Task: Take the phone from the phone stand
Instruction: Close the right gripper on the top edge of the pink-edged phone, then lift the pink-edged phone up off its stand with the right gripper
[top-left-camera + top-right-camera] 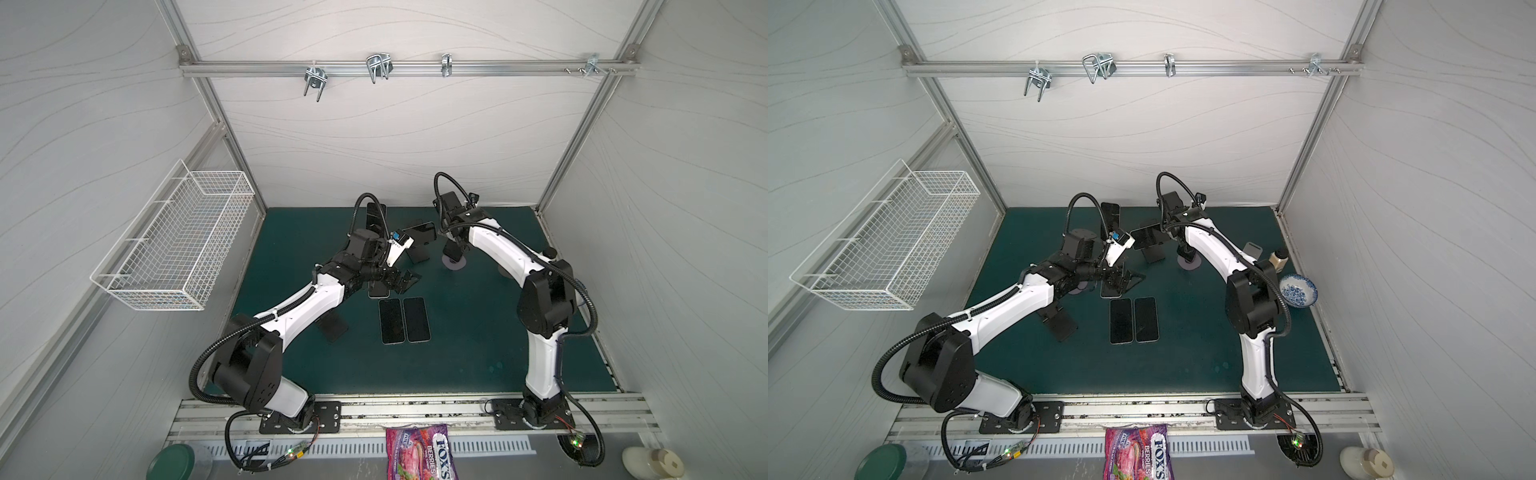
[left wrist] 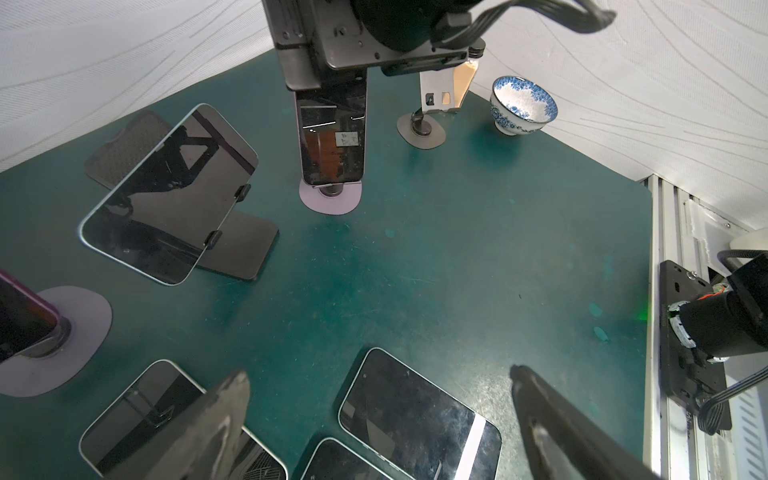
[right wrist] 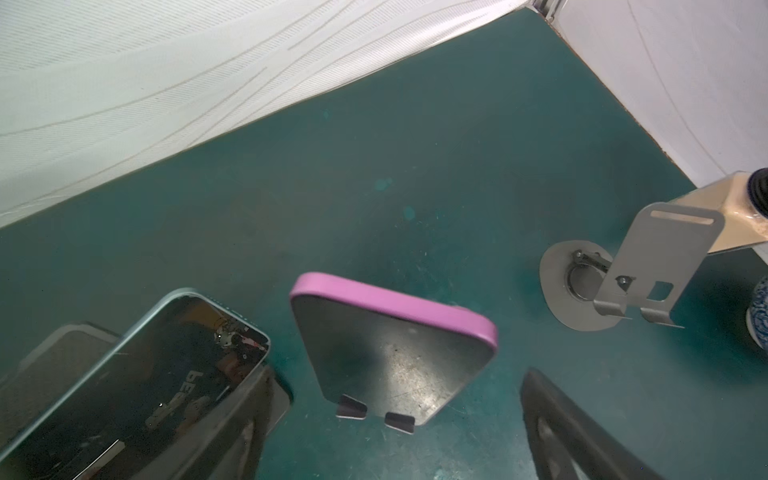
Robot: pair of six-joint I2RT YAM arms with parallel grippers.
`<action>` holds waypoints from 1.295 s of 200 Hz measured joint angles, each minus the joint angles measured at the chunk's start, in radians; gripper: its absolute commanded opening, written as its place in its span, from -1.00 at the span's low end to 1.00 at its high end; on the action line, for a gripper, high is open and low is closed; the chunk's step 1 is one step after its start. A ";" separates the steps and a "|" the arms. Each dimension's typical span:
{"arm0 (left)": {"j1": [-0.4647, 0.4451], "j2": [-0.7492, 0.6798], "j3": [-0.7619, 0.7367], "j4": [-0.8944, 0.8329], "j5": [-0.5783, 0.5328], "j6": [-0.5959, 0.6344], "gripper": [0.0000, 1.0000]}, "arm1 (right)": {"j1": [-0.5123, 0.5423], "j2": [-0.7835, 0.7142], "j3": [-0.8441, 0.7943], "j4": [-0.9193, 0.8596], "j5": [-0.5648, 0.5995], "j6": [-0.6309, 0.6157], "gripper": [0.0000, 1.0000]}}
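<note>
A phone in a pink case leans on a metal phone stand with two small hooks and a round lilac base. My right gripper is open just above it, one finger on each side of the phone and a gap to both. In the left wrist view the phone's dark screen shows below that gripper's body. In both top views this stand's base sits right of centre at the back. My left gripper hangs open and empty over phones lying flat.
A phone sits sideways on a black stand, and another stands further back. Three phones lie flat mid-mat. An empty silver stand, a blue-white bowl and a bottle are at the right. An empty black stand is under the left arm.
</note>
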 measured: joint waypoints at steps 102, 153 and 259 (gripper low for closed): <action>-0.003 0.000 0.019 -0.010 -0.055 -0.001 0.98 | -0.002 0.055 0.058 -0.016 0.051 0.044 0.92; -0.003 0.001 0.031 -0.025 -0.061 -0.005 0.98 | -0.015 0.077 0.072 -0.018 0.053 0.057 0.93; -0.017 0.008 0.032 -0.028 -0.060 -0.007 0.98 | -0.030 0.090 0.072 -0.004 0.053 0.063 0.84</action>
